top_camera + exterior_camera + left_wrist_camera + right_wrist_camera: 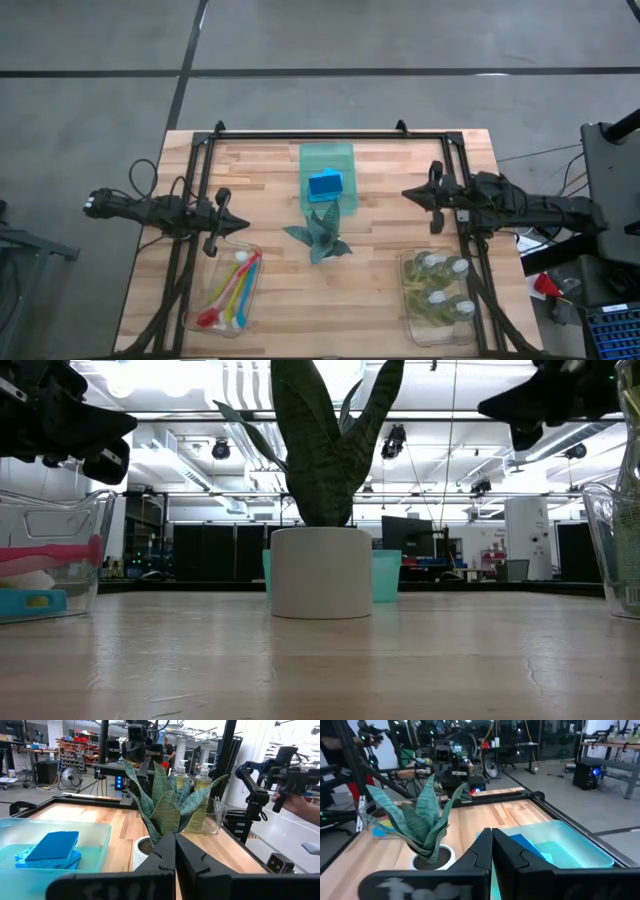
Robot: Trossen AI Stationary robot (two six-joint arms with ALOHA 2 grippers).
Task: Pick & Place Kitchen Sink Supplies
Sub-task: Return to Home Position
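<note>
Both arms hang over the wooden counter [370, 290], one at each side, and neither is carrying anything. The left claw [242, 226] hovers on the left, just past the far end of the left clear bin [192, 305]. That bin holds the long-handled brushes [232, 288] (red, yellow and blue, lying together). The claw's two fingers are pressed tight against each other, which the left wrist view shows plainly. The right claw [406, 192] sits over the right side, pointing in toward the middle, and its fingers are likewise closed on nothing.

The blue sponges [325, 185] lie piled in the translucent green tray [327, 152] at the middle of the counter. There seem to be several in the pile, but I can't count them from here. Just beside the tray stands the spiky potted plant [318, 238], between the two bins. The soap bottles [440, 292] stand upright in the right clear bin [408, 310], white caps up.
</note>
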